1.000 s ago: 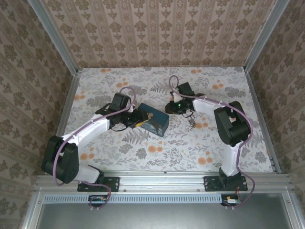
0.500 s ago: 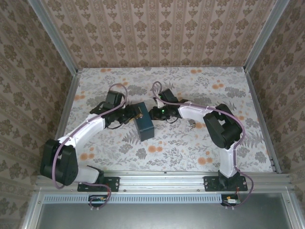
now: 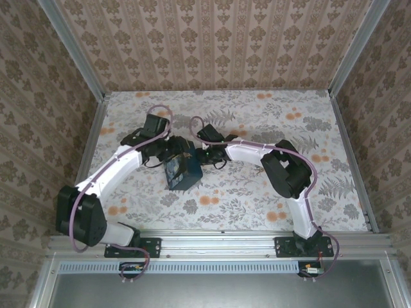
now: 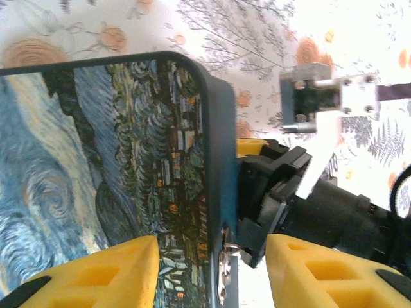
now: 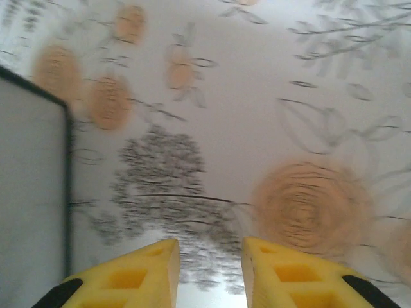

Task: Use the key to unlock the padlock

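My left gripper [image 3: 173, 156] [image 4: 212, 242] is part open over the dark blue swirl-patterned box [image 3: 182, 174] [image 4: 128, 147], with its yellow fingers [image 4: 109, 273] astride the box's rim. On that rim, between the fingers, hangs a tiny grey metal piece with a thin loop, which seems to be the padlock [image 4: 224, 273]. My right gripper [image 3: 204, 156] [image 5: 210, 247] is close against the box's right side, open a little with nothing between its fingers. Its black body [image 4: 302, 199] shows in the left wrist view. The key is out of view.
Both arms meet over the middle of the flower-patterned table [image 3: 257, 115]. Patterned walls [image 3: 212, 45] close in the back and sides, with metal rails [image 3: 90, 147] along the table's edges. The box's edge [image 5: 32, 192] fills the left of the right wrist view.
The left gripper has turned the box from lying crosswise to end-on and drawn it left. The right arm has swung left up to the box, and its fingers have parted slightly.
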{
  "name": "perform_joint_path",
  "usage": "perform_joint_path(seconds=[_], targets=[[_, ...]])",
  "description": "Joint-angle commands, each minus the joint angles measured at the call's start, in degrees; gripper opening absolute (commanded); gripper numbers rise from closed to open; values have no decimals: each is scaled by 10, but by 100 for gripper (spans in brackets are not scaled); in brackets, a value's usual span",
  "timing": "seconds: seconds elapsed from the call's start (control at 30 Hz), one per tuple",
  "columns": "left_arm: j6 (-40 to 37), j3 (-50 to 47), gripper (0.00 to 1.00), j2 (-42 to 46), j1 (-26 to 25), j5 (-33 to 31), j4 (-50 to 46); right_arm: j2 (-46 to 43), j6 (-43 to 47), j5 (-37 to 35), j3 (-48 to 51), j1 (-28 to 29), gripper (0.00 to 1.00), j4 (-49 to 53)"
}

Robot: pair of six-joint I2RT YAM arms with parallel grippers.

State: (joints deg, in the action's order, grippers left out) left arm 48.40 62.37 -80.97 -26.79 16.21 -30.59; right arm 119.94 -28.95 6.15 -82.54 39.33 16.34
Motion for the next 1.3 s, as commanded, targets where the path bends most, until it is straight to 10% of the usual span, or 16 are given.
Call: perform_joint_path(seconds=[0.0, 0.37, 0.43, 0.47, 0.5, 0.63, 0.87, 1.27], targets=[[-16, 32, 48, -30, -19, -11, -28, -49, 54, -101, 34, -27, 32, 57], [-59, 86, 50, -57, -17, -43, -38, -183, 77, -30, 149, -109, 42, 12], [-118, 80, 66, -49, 3, -72, -42, -229, 88, -19, 167, -122, 62, 1], [-144, 74, 83, -43, 26, -79, -39, -250, 96, -20, 173, -133, 97, 0], [-168, 64, 99, -33, 45, -95, -32, -274, 106, -22, 181, -149, 100, 2], [-261, 8, 100, 8, 133, -181, 17, -366, 144, -28, 232, -250, 100, -10], [-539, -281, 100, 118, 183, -275, 415, -506, 223, -91, 427, -386, 100, -168], [-494, -413, 100, -81, 292, -113, 855, -312, 265, -88, 630, -391, 100, -746]])
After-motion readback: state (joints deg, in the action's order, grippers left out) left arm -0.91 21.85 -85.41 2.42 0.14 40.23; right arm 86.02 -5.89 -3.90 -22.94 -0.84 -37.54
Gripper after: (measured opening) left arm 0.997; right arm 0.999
